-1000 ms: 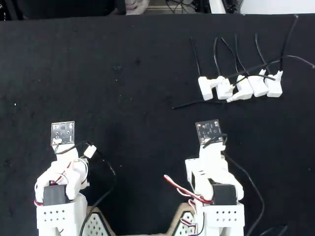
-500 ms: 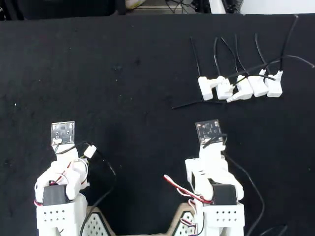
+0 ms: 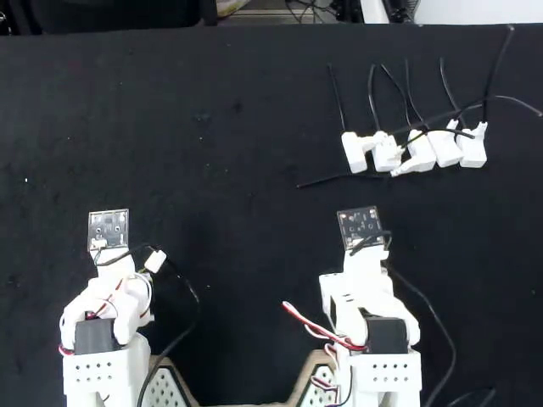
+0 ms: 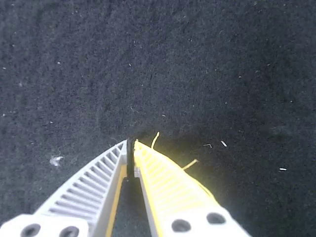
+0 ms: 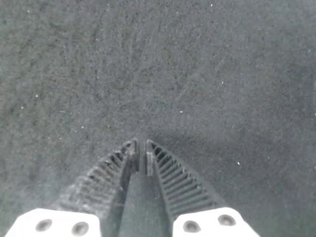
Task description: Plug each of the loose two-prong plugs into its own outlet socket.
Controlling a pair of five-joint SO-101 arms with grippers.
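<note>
A row of several white outlet sockets and plugs (image 3: 414, 150) with thin black cords lies at the far right of the black table; I cannot tell which plugs are seated. A loose black cord (image 3: 327, 180) trails from the row toward the middle. Both arms sit folded at the near edge, far from the row. My left gripper (image 4: 132, 146) is shut with nothing in it, pointing down at bare black cloth. My right gripper (image 5: 140, 147) is shut as well, holding nothing, over bare cloth. In the high view the left arm (image 3: 110, 292) and right arm (image 3: 365, 288) rest near their bases.
Black cloth (image 3: 187, 127) covers the whole table. Thicker black cables (image 3: 501, 102) run off the far right edge past the socket row. Servo wires (image 3: 174, 280) loop beside the left arm's base.
</note>
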